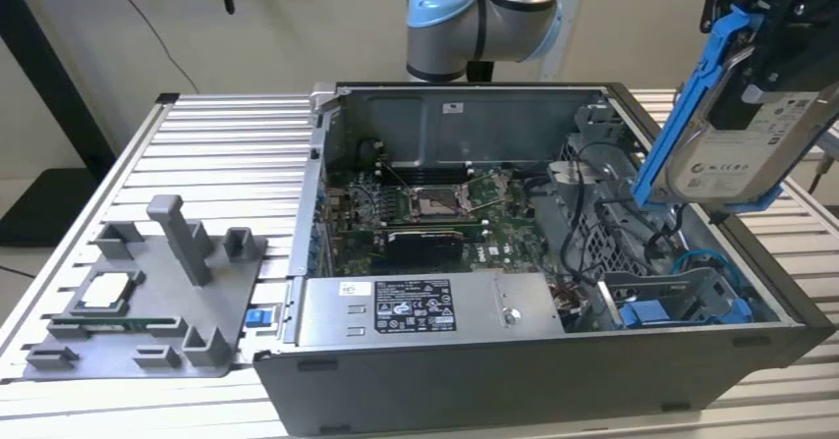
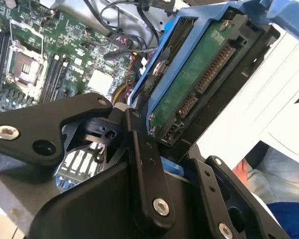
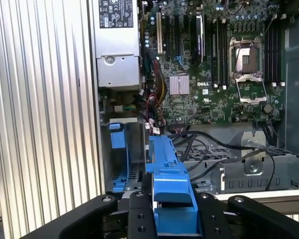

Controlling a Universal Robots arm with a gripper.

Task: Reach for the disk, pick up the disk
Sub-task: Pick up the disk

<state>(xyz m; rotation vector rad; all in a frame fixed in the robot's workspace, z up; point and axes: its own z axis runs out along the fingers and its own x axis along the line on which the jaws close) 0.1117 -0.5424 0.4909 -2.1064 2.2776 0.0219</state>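
The disk (image 1: 741, 149), a silver-grey drive with a white label clipped in a blue frame (image 1: 693, 85), hangs upright above the open case's side on the exterior view's right. My gripper (image 1: 776, 61) is shut on its upper end. The disk's green circuit-board underside (image 2: 197, 74) shows in the second wrist view, clamped between the black fingers (image 2: 142, 164). In the first wrist view the blue frame (image 3: 165, 169) sticks out from between the finger links (image 3: 139, 214), high over the case interior.
The open computer case (image 1: 525, 380) holds a motherboard (image 1: 419, 203), a silver power supply with a sticker (image 1: 419, 306), loose cables and a blue drive bay (image 1: 675, 306). On the slatted table (image 1: 223, 135) lies a grey fixture (image 1: 144, 301) with a small chip (image 1: 108, 290).
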